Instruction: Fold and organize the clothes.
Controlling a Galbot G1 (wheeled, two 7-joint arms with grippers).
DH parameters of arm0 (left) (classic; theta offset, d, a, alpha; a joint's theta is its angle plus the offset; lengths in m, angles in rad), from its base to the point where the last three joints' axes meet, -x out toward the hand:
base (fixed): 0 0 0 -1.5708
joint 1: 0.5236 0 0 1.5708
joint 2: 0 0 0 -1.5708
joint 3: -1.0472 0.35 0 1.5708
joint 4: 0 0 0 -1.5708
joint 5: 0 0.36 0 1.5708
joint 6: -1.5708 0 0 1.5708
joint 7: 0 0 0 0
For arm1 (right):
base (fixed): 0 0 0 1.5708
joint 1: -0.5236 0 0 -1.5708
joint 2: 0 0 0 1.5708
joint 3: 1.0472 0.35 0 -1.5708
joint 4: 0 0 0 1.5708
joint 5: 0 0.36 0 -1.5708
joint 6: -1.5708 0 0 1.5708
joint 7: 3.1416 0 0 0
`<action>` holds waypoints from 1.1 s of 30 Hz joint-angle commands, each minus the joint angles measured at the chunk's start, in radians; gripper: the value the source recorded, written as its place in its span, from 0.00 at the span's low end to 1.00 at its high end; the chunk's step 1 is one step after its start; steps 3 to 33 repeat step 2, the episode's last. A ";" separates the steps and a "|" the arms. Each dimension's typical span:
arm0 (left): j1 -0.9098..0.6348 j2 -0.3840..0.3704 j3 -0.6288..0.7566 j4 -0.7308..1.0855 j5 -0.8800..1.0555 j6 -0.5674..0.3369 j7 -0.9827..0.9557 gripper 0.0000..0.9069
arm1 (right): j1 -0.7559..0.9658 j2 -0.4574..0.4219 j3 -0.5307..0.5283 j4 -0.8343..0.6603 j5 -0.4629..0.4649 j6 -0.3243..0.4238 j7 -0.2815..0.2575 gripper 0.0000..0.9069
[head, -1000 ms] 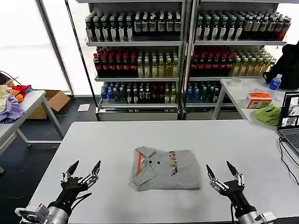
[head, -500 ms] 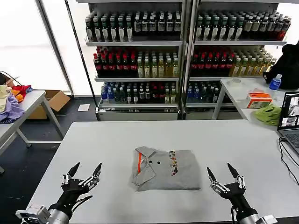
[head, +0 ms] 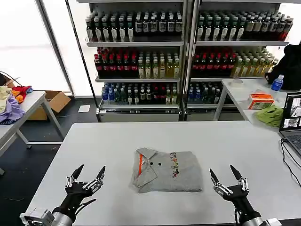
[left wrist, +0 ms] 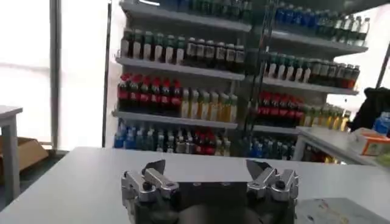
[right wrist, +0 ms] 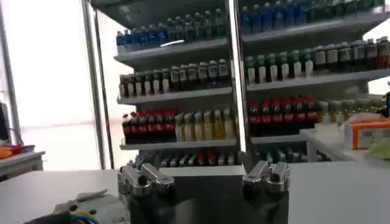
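The clothes are one light grey polo shirt (head: 167, 170), folded into a neat rectangle in the middle of the white table (head: 160, 136), collar and orange-lined placket on its left side, small coloured print in the middle. My left gripper (head: 89, 170) is open near the table's front edge, to the left of the shirt and apart from it. My right gripper (head: 223, 173) is open at the front right, also clear of the shirt. In the left wrist view the left gripper (left wrist: 206, 165) holds nothing. A corner of the shirt (right wrist: 85, 206) shows beside the empty right gripper (right wrist: 201, 163).
Shelves of bottled drinks (head: 178, 52) stand behind the table. A side table at right holds a lime-green cloth (head: 270, 114), an orange box (head: 260, 100) and a laptop (head: 292, 123). Coloured garments (head: 10, 101) lie on a table at far left, a cardboard box (head: 57, 100) beyond.
Both grippers have stayed about where they were, still open. The folded shirt has not moved.
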 commanded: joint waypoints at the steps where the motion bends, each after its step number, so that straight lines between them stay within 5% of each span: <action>1: 0.011 -0.008 0.051 -0.006 0.050 -0.025 0.022 1.00 | -0.004 -0.001 0.004 0.000 0.024 -0.014 -0.004 1.00; 33: 0.013 -0.008 0.054 -0.007 0.057 -0.037 0.028 1.00 | -0.005 -0.002 0.005 0.001 0.024 -0.014 -0.005 1.00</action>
